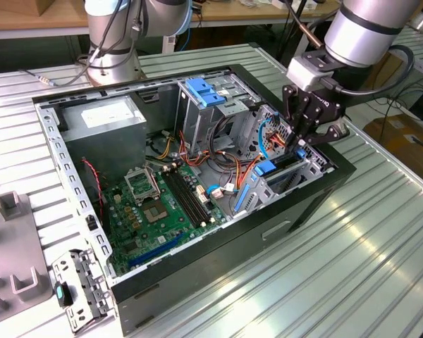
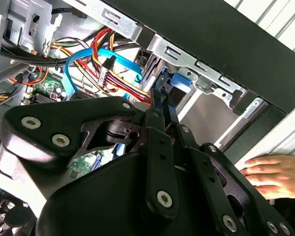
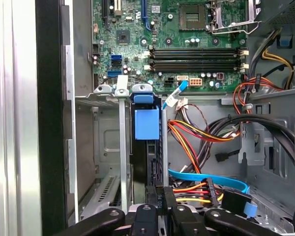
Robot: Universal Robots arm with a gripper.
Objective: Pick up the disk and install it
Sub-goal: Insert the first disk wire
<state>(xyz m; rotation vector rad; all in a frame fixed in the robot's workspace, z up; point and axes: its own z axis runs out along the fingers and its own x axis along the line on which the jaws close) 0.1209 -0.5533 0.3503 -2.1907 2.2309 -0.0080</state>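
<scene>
- my gripper (image 3: 160, 209) hangs over the drive bay at the front corner of the open computer case (image 1: 197, 282); its fingers are pressed together on the near edge of the disk (image 3: 146, 147).
- the disk stands on edge in the bay's metal slot (image 3: 122, 147), right under my fingertips, blue carrier tab facing up toward me; it looks most of the way seated.
- i judge it stiff and fairly heavy for its size, and easily hurt by a knock; the smooth plastic rails could slip, so the carrier edge is the place to pinch, not the drive's face.
- just beside the bay, red, yellow and orange power wires (image 3: 187, 135) and a flat blue cable (image 3: 206, 177) crowd the slot.
- beyond the bay lies the motherboard (image 1: 162, 204).
- outside the case wall by the bay, a person's hand (image 2: 273, 174) rests on the table.
</scene>
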